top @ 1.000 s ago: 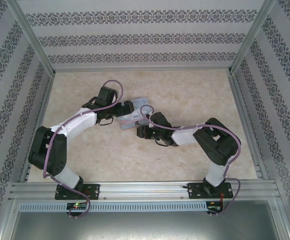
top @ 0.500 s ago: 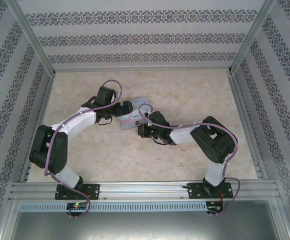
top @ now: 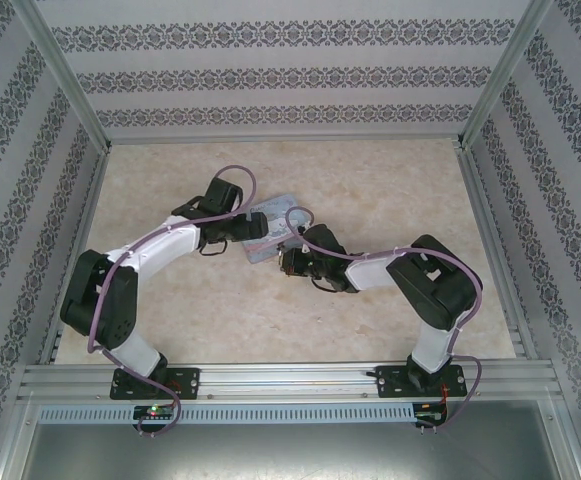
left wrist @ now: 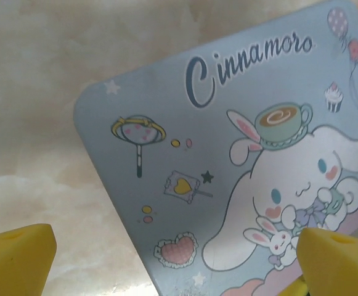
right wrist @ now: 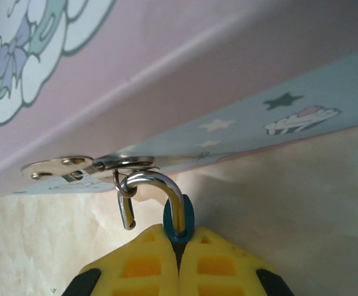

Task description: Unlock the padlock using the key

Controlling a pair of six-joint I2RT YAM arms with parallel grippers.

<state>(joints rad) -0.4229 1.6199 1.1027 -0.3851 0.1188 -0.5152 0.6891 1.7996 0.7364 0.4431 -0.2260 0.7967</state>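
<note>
Hanging low in the middle of the right wrist view, the padlock [right wrist: 179, 217] shows as a small teal body pinched between the two yellow fingers [right wrist: 138, 265] of the right gripper [right wrist: 179, 250]. The jaws are pressed almost together, with the lock body wedged in the seam between them. Its silver shackle [right wrist: 163, 184] arches up out of the body and passes through a metal hasp [right wrist: 74, 166] on the side of the tin [right wrist: 277, 117]. The left leg of the shackle curves down and ends free, apart from the teal body, just above the left finger. The tin's pale-blue wall, printed with stars, runs from the lower left to the upper right of that frame, with its pink lid above it and the marbled table [right wrist: 302, 203] below.

From above, the tin [top: 276, 210] lies near the middle of the table [top: 390, 180]. The right gripper [top: 288, 262] is at its lower edge and the left gripper [top: 257, 228] is at its left edge.

Through the left wrist camera, the tin lid [left wrist: 240, 123] with its cartoon dog fills the right and centre of the frame. The left gripper [left wrist: 177, 259] hangs over it with jaws spread wide and nothing between them. One yellow fingertip [left wrist: 15, 256] sits in the lower left corner over bare table [left wrist: 37, 92], the other in the lower right corner over the lid.
</note>
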